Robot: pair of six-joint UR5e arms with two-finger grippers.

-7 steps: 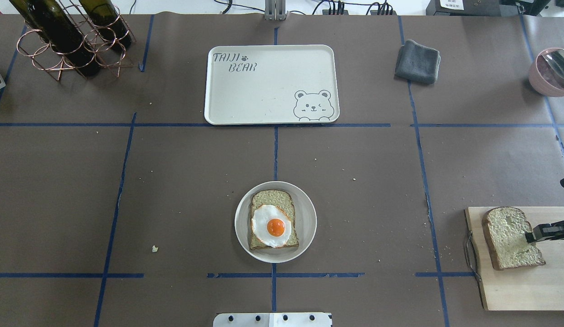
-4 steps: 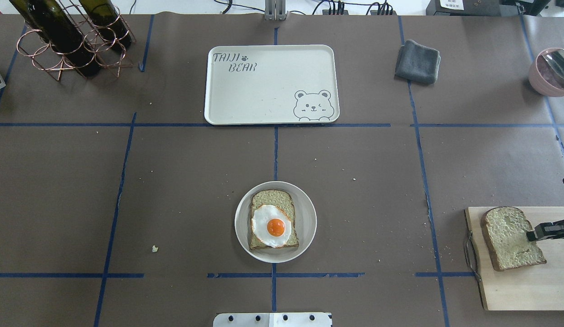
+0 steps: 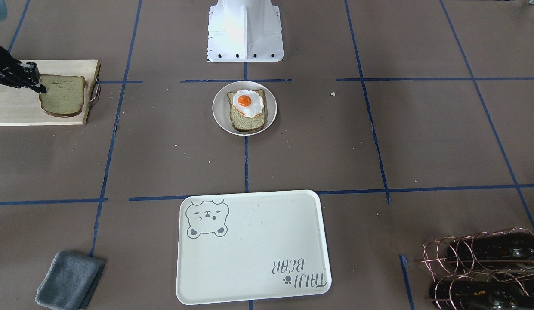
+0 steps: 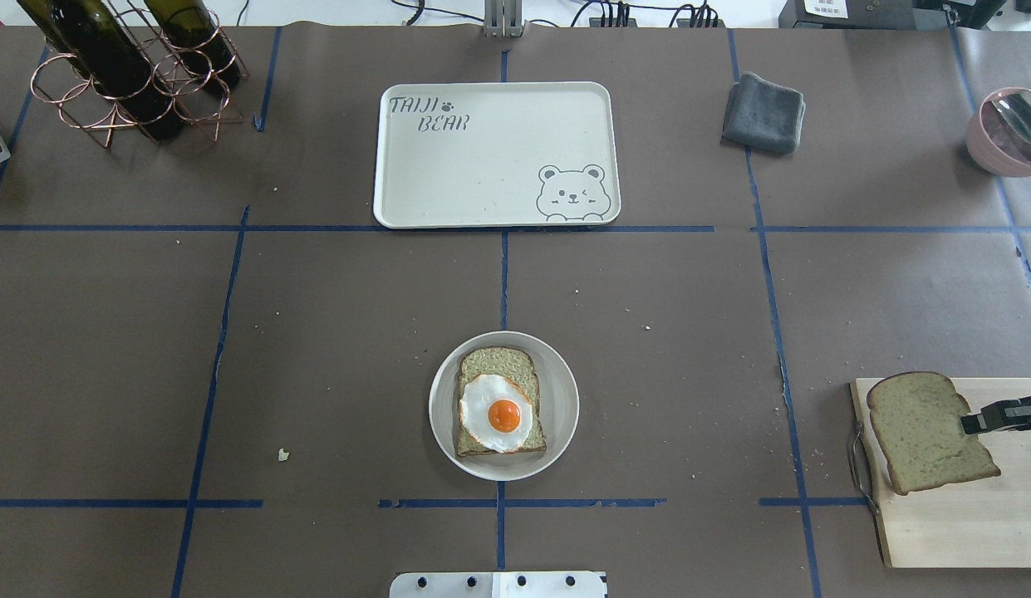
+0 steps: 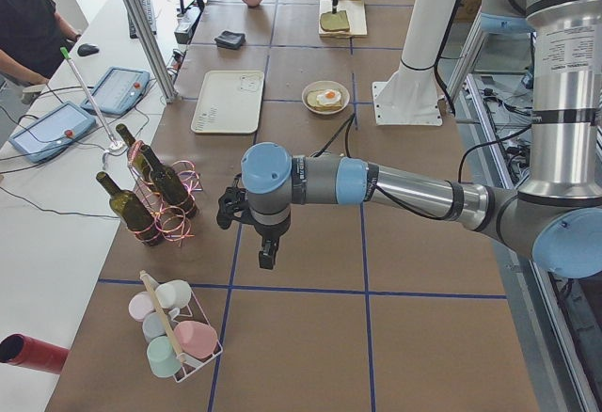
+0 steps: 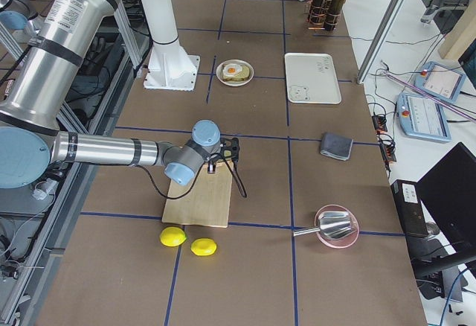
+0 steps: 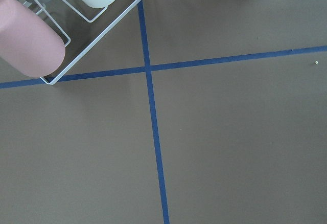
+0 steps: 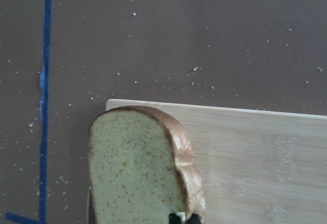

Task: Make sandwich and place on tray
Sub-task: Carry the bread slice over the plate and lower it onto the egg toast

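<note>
One bread slice (image 4: 486, 365) lies on a round white plate (image 4: 565, 390) with the fried egg (image 4: 498, 413) on top, at the table's near middle. My right gripper (image 4: 976, 422) is shut on the edge of the second bread slice (image 4: 922, 432) and holds it just above the wooden cutting board (image 4: 964, 523). The right wrist view shows this slice (image 8: 135, 168) hanging over the board's corner. The cream bear tray (image 4: 482, 166) sits bare at the far middle. My left gripper (image 5: 263, 247) shows only in the exterior left view, above bare table; I cannot tell whether it is open or shut.
A grey cloth (image 4: 764, 112) lies right of the tray. A copper rack of wine bottles (image 4: 137, 66) stands far left. A pink bowl (image 4: 1009, 131) sits far right. Two lemons (image 6: 172, 237) lie beside the board. A wire rack of cups (image 5: 174, 332) stands near the left arm.
The right gripper has lifted the bread slice off the cutting board; the slice has risen and shifted slightly left. Plate, egg and tray have not moved.
</note>
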